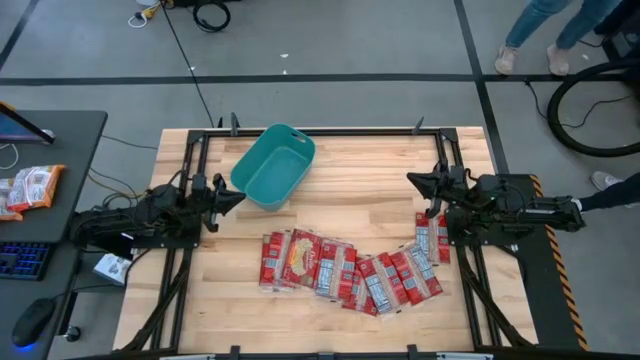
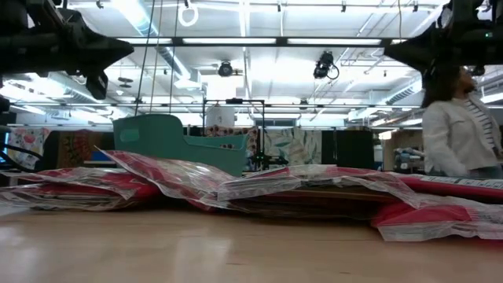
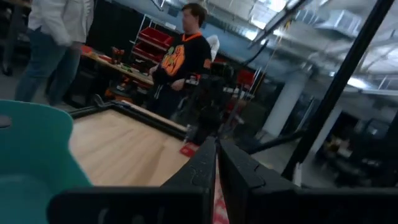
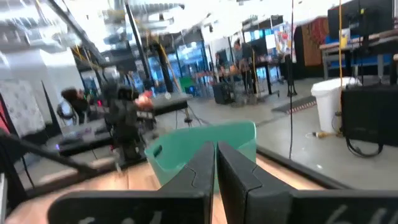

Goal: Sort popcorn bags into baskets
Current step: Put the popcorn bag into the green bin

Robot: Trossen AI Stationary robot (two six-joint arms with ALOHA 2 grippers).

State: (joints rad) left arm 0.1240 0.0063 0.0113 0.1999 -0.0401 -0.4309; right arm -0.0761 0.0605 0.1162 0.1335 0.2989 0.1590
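Note:
Several red popcorn bags (image 1: 350, 270) lie flat in an overlapping row across the near middle of the table; in the low view they show as a low red heap (image 2: 236, 185). The teal basket (image 1: 273, 165) stands at the far left of the table, empty as far as the high view shows; it also shows in the low view (image 2: 169, 137), the left wrist view (image 3: 31, 155) and the right wrist view (image 4: 205, 146). My left gripper (image 1: 238, 199) hovers shut at the table's left, beside the basket. My right gripper (image 1: 411, 179) hovers shut at the right, above the bags' right end.
Black frame rails (image 1: 320, 131) run round the table. Orange-and-white snack packets (image 1: 30, 188) lie on a side desk at the left. People stand beyond the table (image 3: 183, 56) (image 2: 460, 130). Bare wood lies between the basket and the bags.

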